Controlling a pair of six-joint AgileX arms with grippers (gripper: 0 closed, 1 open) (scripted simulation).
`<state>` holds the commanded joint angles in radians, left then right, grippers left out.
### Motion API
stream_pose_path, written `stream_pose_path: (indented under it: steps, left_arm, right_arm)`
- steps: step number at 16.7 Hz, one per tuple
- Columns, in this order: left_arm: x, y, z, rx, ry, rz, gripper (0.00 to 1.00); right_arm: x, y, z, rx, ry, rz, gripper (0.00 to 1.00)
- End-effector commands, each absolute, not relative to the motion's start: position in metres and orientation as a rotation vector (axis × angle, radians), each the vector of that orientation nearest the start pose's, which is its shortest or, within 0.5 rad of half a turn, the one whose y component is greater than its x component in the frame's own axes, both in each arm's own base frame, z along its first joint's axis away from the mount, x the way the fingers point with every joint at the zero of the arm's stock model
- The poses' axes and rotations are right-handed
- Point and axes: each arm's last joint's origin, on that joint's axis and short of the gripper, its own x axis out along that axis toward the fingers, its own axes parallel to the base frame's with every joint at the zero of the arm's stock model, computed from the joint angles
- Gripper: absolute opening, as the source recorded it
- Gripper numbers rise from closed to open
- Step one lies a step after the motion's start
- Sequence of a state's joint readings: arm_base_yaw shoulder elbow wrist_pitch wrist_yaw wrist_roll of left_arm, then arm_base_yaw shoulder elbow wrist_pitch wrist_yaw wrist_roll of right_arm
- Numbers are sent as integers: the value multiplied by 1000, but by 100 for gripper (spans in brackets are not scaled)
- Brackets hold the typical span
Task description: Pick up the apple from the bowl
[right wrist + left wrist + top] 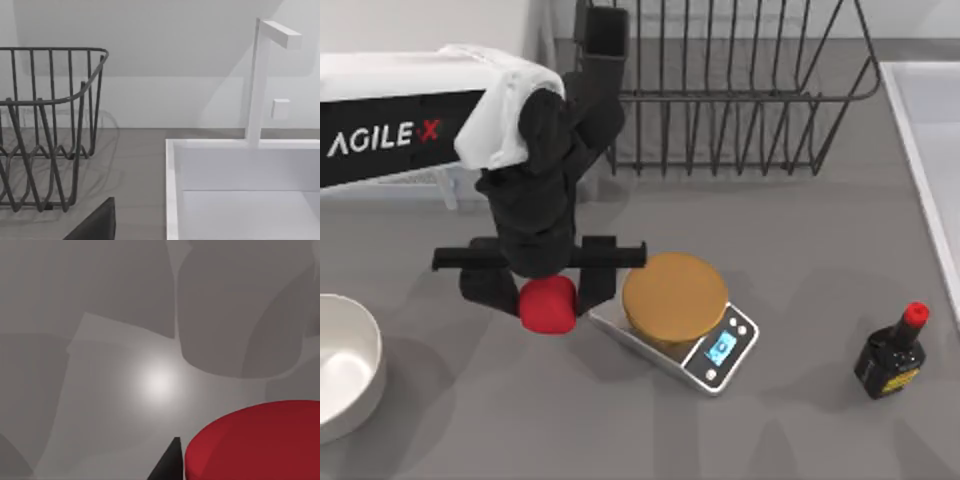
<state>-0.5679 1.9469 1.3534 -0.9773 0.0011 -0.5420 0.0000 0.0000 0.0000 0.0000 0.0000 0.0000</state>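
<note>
left gripper (549, 290) has its fingers closed on the apple (548, 304), held over the table just left of the scale (678, 317), well right of the bowl (372, 350); i'd lift straight up

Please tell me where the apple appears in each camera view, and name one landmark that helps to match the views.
Top view: the apple sits left of centre, between the left claw's fingers, beside the scale, away from the bowl.
Left wrist view: the apple is the large red shape near the dark fingertip.
Right wrist view: the apple is not in it.
Shared landmark: the wire rack, also in the right wrist view.
</note>
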Motion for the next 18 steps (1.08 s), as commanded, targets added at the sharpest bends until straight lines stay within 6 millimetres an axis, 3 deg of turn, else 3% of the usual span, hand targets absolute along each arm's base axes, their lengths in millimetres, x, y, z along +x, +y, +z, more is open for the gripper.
stream_pose_path:
  steps: [12, 18]
  left_arm:
    - [305, -191, 159, 16, 1571, -16, 98]
    - [305, -191, 159, 16, 1571, -16, 100]
  right_arm:
    - [106, -1, 160, 0, 0, 0, 100]
    - [106, -1, 160, 0, 0, 0, 100]
